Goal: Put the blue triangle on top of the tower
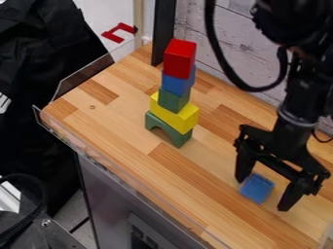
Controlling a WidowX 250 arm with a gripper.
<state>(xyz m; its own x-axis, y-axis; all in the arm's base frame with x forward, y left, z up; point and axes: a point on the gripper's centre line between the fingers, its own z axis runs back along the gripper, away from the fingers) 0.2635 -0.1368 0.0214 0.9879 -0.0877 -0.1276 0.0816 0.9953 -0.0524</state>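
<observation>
Fingers of my gripper (263, 193) stand wide apart with nothing clamped, and the blue triangle (256, 187) lies on the wooden tabletop (117, 136) in the space between them, well apart from the tower. I judge the grasp comes next. One finger sits very near the block's far corner, and I can't tell whether they touch; if I close off-centre, that side would push first and twist the block or squeeze it out sideways. Gripping too high is another risk, since the piece looks low and its sloping face could slip through my pads. After that the tower worries me more. It runs from a green arch (155, 120) through a yellow block (174, 115), a green block (173, 99) and a blue block (177, 84) up to a red block (179, 58), and the layers don't line up neatly. I'd need plenty of height before crossing, because a low swing could knock the stack over, and the looping black cable (260, 89) might brush it too. Setting down askew, pressing hard or opening unevenly could shift the red block or let the triangle slide off.
</observation>
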